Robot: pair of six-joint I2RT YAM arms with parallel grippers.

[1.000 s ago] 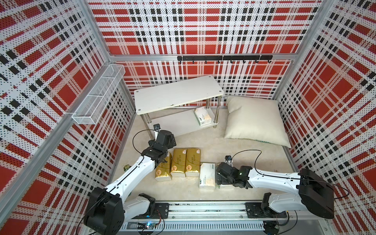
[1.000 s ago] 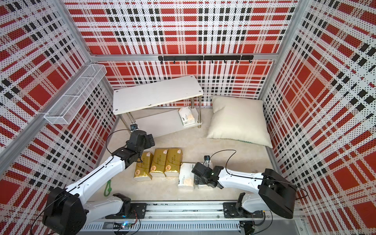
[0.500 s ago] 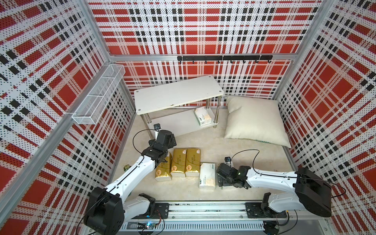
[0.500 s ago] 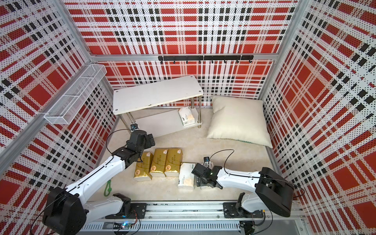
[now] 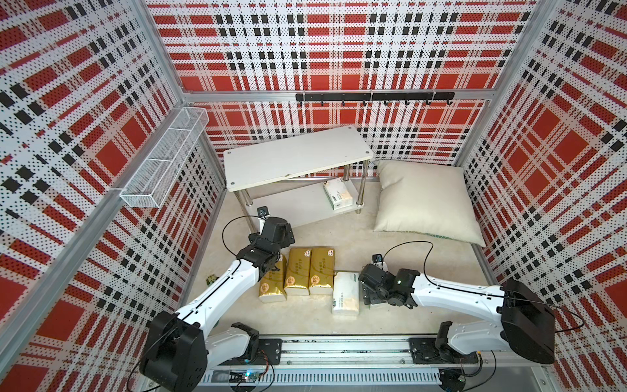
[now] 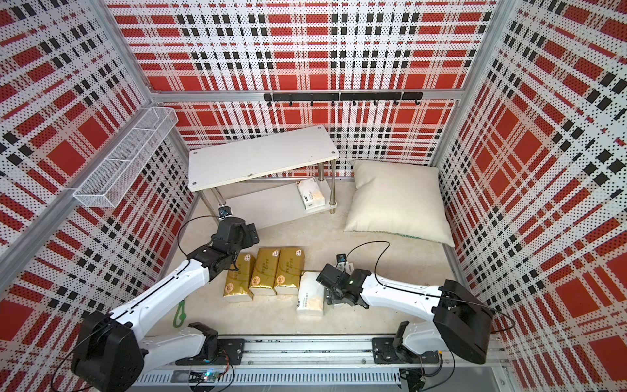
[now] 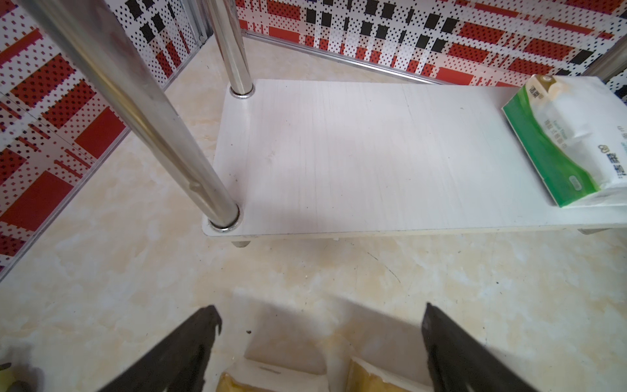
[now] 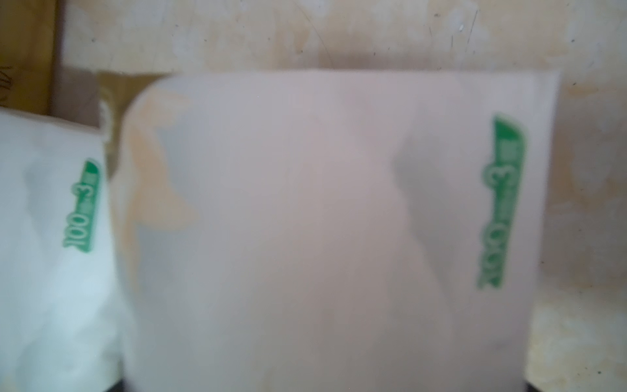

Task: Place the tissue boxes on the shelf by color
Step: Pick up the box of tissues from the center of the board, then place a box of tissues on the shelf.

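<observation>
Three gold tissue boxes (image 5: 298,271) lie side by side on the floor, with a white one (image 5: 346,293) to their right. My right gripper (image 5: 368,288) is low beside that white box, over another white box (image 8: 322,220) that fills the right wrist view. Only dark finger corners show at that box's two sides. My left gripper (image 7: 320,320) is open above the gold boxes' far ends (image 7: 271,376) and faces the shelf (image 5: 298,156). One white box (image 5: 337,195) lies at the right end of the shelf's lower board (image 7: 356,152).
A large cream pillow (image 5: 424,200) leans at the back right, next to the shelf. On the left wall hangs a white wire basket (image 5: 163,163), and a black hook rail (image 5: 373,96) is on the back wall. A small green object (image 6: 179,314) lies near the left arm.
The right arm has edged slightly toward the white boxes and risen a little over one. The left arm has not moved.
</observation>
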